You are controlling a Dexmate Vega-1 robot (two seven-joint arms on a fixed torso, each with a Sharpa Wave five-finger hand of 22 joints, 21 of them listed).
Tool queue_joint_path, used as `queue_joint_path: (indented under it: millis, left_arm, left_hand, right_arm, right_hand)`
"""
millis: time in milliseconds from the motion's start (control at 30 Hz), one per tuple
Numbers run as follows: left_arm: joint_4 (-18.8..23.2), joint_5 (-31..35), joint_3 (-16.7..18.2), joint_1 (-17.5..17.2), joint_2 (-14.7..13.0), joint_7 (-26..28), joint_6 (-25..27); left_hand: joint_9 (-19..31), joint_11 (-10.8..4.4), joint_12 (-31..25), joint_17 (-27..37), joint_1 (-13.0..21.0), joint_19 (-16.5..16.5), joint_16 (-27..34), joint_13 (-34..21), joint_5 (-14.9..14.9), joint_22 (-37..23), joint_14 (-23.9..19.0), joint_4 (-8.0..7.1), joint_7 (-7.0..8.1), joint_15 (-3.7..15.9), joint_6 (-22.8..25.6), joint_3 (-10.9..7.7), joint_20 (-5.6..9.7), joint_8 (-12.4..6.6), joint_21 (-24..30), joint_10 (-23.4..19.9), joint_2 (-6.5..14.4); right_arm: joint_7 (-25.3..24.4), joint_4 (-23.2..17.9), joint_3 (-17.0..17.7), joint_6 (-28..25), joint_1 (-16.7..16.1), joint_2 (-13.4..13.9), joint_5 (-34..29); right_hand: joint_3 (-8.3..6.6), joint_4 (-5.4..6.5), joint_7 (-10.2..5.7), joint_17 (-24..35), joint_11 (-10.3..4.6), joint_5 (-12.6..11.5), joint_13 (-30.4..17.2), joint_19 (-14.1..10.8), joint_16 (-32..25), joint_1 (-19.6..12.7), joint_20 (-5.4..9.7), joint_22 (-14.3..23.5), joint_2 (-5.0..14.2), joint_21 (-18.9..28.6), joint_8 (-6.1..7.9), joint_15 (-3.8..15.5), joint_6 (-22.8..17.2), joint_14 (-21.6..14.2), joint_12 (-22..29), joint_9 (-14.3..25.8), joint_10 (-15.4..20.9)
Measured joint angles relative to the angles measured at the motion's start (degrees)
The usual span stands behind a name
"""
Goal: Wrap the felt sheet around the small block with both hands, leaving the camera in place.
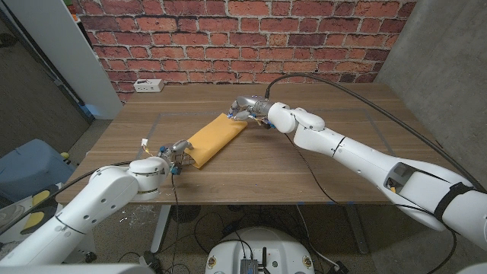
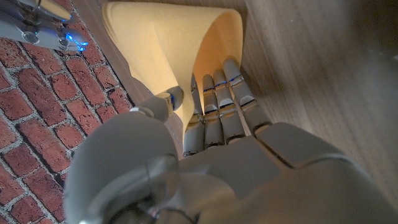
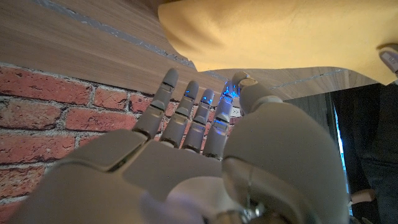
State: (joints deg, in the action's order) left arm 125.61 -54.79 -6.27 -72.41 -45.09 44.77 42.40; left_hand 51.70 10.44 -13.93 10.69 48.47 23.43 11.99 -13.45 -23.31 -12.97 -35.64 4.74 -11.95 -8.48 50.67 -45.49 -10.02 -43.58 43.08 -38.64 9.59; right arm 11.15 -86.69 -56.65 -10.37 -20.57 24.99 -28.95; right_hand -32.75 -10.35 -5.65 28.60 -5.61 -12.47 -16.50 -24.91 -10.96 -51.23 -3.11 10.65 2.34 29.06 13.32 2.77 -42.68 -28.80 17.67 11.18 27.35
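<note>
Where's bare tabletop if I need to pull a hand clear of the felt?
The wooden table is bare right of the right hand, along the near edge between the arms, and left of the yellow felt sheet toward the white box. It is crowded at the felt's ends, where the left hand holds its near end.

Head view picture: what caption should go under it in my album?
Two robot hands, left and right, at opposite ends of a yellow felt sheet.
</note>
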Motion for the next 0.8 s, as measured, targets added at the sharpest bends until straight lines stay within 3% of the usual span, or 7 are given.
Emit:
queue_joint_path:
  millis: [100,133,300,333,467,667,800]
  left_arm:
    - [0.00,-0.32,0.00,0.00,0.00,0.29,0.14]
    - [-0.07,-0.40,-0.37,0.53,-0.34,0.35,0.16]
    - [-0.13,-0.40,-0.74,0.99,-0.74,0.35,0.16]
    - [-0.13,-0.98,-0.76,1.00,-0.76,0.83,0.24]
    - [-0.17,-1.39,-1.02,1.31,-1.06,1.19,0.25]
    - [-0.22,-1.72,-1.34,1.63,-1.42,1.50,0.25]
    - [-0.24,-2.05,-1.52,1.82,-1.66,1.68,0.25]
  left_hand:
    - [0.39,0.00,0.00,-0.01,-0.01,0.00,0.00,0.00,-0.03,0.00,0.00,0.05,-0.01,0.00,-0.01,-0.05,0.00,-0.30,0.01,0.00,0.00]
    - [0.46,0.00,0.00,-0.01,-0.17,0.00,0.00,0.00,-0.23,0.00,0.00,0.05,-0.01,0.00,-0.01,-0.05,0.00,-0.30,0.08,0.00,-0.15]
    - [0.98,0.00,0.00,-0.03,-0.61,0.00,0.01,0.01,-0.34,0.01,0.00,0.05,-0.02,0.00,-0.02,-0.05,0.01,-0.73,0.13,0.00,-0.14]
    - [1.01,0.00,0.00,-0.03,-0.61,0.00,0.01,0.01,-0.34,0.01,0.00,0.05,-0.02,0.00,-0.02,-0.05,0.01,-0.74,0.39,0.00,-0.14]
    - [1.27,0.00,0.44,-0.04,-0.62,0.00,0.06,0.01,-0.65,0.01,-0.01,0.05,0.19,0.01,-0.23,-0.04,0.01,-0.74,0.41,0.00,-0.15]
    - [1.53,0.00,0.45,-0.06,-0.77,0.00,0.17,0.01,-0.66,0.00,-0.01,0.06,0.20,0.01,-0.26,-0.04,0.01,-0.74,0.44,0.00,-0.29]
    - [1.53,0.00,0.45,-0.06,-1.14,0.00,0.16,0.01,-1.01,0.00,-0.01,0.06,0.16,0.01,-0.67,-0.03,0.01,-0.73,0.44,0.01,-0.23]
  right_arm:
    - [0.00,0.45,-0.81,0.00,0.80,-0.23,0.00]
    - [3.10,0.46,-0.83,-0.03,0.82,-0.23,-0.03]
    - [6.49,0.46,-0.83,-0.47,0.82,-0.23,-0.13]
    - [7.22,2.01,-2.57,-0.59,2.84,-1.18,-0.13]
    - [9.60,3.45,-3.73,-1.04,4.23,-2.15,0.05]
    - [13.11,5.30,-5.04,-2.22,5.71,-3.31,0.52]
    - [15.22,6.80,-7.00,-3.70,7.28,-4.47,0.09]
  right_hand:
    - [-0.23,0.24,-0.33,-0.20,-0.21,0.19,0.28,0.68,0.00,-1.29,-0.05,0.00,0.86,0.00,-1.02,-0.09,1.98,1.38,-0.88,0.00,-0.79]
    - [-0.22,0.25,-0.42,-0.37,0.02,0.50,0.39,0.94,0.00,-1.50,-0.12,0.00,1.07,0.00,-1.38,-0.07,2.70,1.81,-1.12,0.00,-1.03]
    - [1.30,1.77,-0.69,-0.67,0.40,1.46,0.90,2.38,0.00,-1.04,-0.86,0.00,1.53,-0.54,-2.53,-0.16,5.81,4.07,-2.47,0.00,-2.02]
    - [1.46,1.93,-0.59,-0.86,0.30,1.46,1.05,2.73,0.00,-0.86,-0.65,0.01,1.71,-0.69,-2.74,-0.20,6.64,4.72,-2.78,0.00,-2.51]
    - [1.49,1.95,-0.90,-1.81,0.04,1.67,1.46,4.49,0.11,-2.01,-0.15,0.01,4.32,-1.44,-2.76,-0.31,9.07,7.30,-4.06,0.01,-4.13]
    - [-0.10,0.91,-1.21,-3.68,-0.12,1.67,1.92,6.71,0.60,-3.66,0.04,-0.08,6.56,-2.24,-3.17,-0.18,11.18,9.41,-5.02,0.01,-4.97]
    - [-2.10,0.18,-1.23,-5.27,-0.78,1.43,2.38,7.11,0.60,-4.94,0.44,-0.27,7.84,-2.67,-2.71,-0.10,11.16,9.49,-5.03,0.01,-3.93]
